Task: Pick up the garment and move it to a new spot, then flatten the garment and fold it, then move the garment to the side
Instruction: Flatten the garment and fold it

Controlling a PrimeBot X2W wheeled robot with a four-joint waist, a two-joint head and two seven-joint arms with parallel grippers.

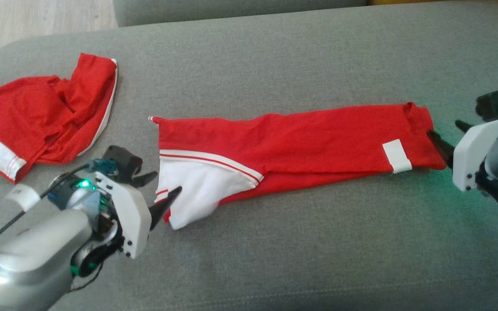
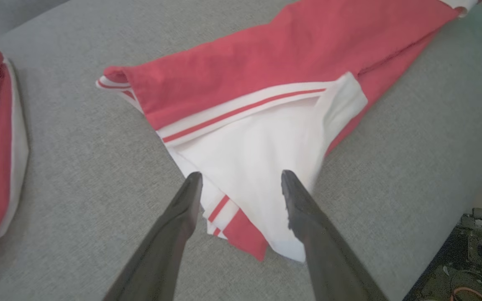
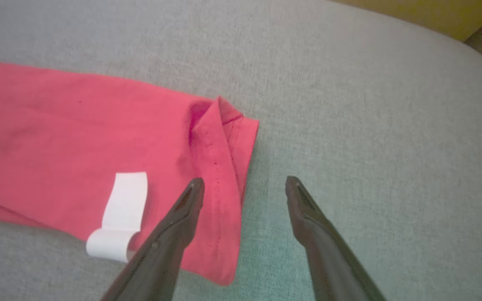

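Across the middle of the grey sofa seat (image 1: 275, 65), the garment (image 1: 301, 142) is laid out long and narrow, apparently already doubled lengthwise. The move to a new spot and most of the flattening are judged done. Further folding and the shift to the side are left.

At its left end, the left gripper (image 1: 167, 181) is held with fingers spread, grasping nothing. At the right hem, the right gripper (image 1: 443, 128) is likewise spread and empty. A second red garment (image 1: 37, 112) is seen at the far left.

Rumpled white lining (image 2: 257, 167) is revealed between the fingers by the left wrist view. The turned-up hem corner (image 3: 220, 121) and curled white label (image 3: 124, 209) are detailed by the right wrist view.
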